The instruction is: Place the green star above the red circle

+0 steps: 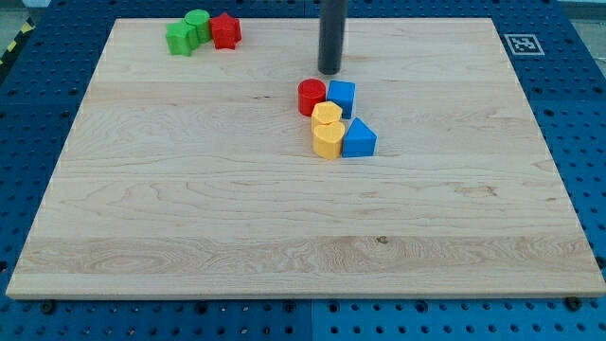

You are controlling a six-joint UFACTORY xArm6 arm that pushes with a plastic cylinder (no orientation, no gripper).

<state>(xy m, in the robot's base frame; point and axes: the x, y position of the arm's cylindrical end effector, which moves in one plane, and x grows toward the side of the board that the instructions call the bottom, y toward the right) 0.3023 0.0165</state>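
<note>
My tip point(329, 71), bare, holds nothing and stands just beyond the red circle point(311, 96). Fetching the far green star point(180, 39) risks dragging the touching green circle point(198, 23) along.

The surface point(189, 218) is pale wood, smooth and matt, with visible grain. The red circle point(311, 97), green star point(180, 39) and yellow blocks point(328, 131) look like matt painted solids. My tip point(329, 71) ends a dark, faintly sheened rod.

Open wooden board point(189, 189) between the green star point(180, 39) and the red circle point(311, 96)
</note>
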